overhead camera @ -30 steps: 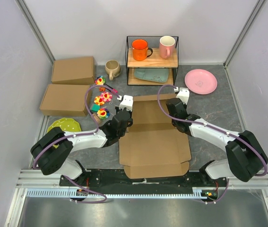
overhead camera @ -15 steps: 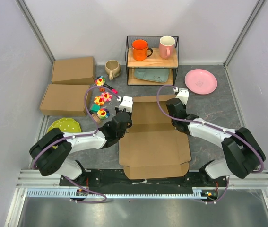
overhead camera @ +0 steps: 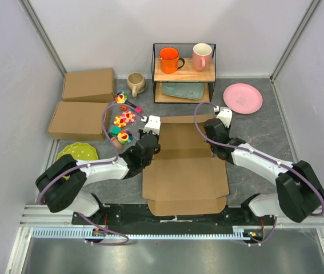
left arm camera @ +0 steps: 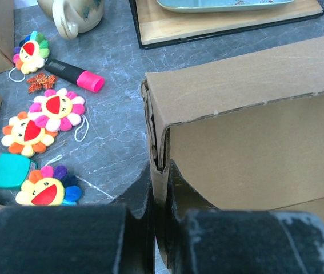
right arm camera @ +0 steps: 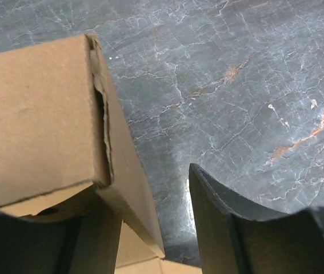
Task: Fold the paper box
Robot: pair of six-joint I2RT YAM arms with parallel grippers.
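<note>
Looking down from above, the paper box [overhead camera: 184, 178] sits mid-frame on the grey surface [overhead camera: 259, 128]. Its near panel lies flat and its far part is stood up into a shallow tray. The left claw [overhead camera: 151, 122] is at the tray's far left corner and the right claw [overhead camera: 223, 116] at its far right corner. To me this looks like the stage of raising and fixing the side walls.

In the left wrist view, the left claw is pressed together at lower centre, pinching the thin upright side wall where it meets the folded far wall. Plush flowers [left arm camera: 53, 108] and a pink marker [left arm camera: 73, 75] lie off to the left.

In the right wrist view, the box corner fills the upper left. The right claw is spread, and its dark finger [right arm camera: 219, 222] at lower right stands clear of the wall, with bare surface between them. It holds nothing.

I'd guess the right claw next needs a fresh hold on its wall while the left keeps its corner upright, or the wall may spring flat.
</note>
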